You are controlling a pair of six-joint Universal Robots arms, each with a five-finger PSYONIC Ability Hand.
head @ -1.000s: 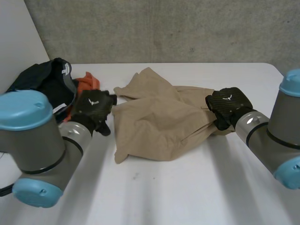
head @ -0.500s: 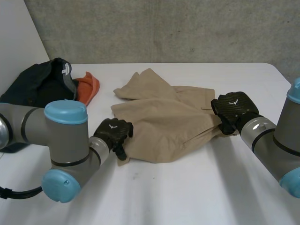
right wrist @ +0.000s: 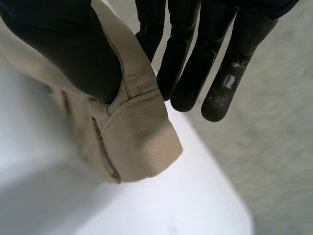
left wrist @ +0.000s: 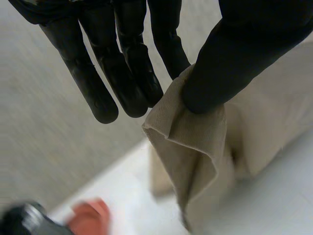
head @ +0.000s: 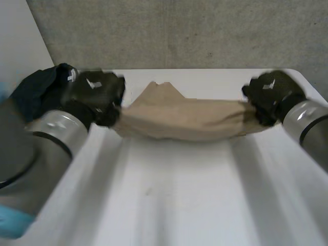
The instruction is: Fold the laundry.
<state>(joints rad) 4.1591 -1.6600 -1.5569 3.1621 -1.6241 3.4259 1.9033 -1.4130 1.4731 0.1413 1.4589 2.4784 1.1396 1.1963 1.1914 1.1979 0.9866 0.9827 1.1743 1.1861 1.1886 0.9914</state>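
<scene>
Fingers point(left wrist: 132, 73) and thumbs pinching tan garment point(head: 184, 120) ends.
Left hand point(head: 97, 95), right hand point(head: 269, 95) holding it stretched between them over table point(head: 179, 195).

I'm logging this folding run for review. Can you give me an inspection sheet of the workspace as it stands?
surface: white table, bare in front of the cloth.
job's things: tan garment, stretched between both hands and sagging in the middle.
clutter: dark garment heaped at the table's far left; orange cloth beside it.
hands: left hand pinches one end of the tan garment between thumb and fingers; right hand pinches the other end, at a stitched hem.
cables: nothing seen.
surroundings: grey concrete wall behind the table.
</scene>
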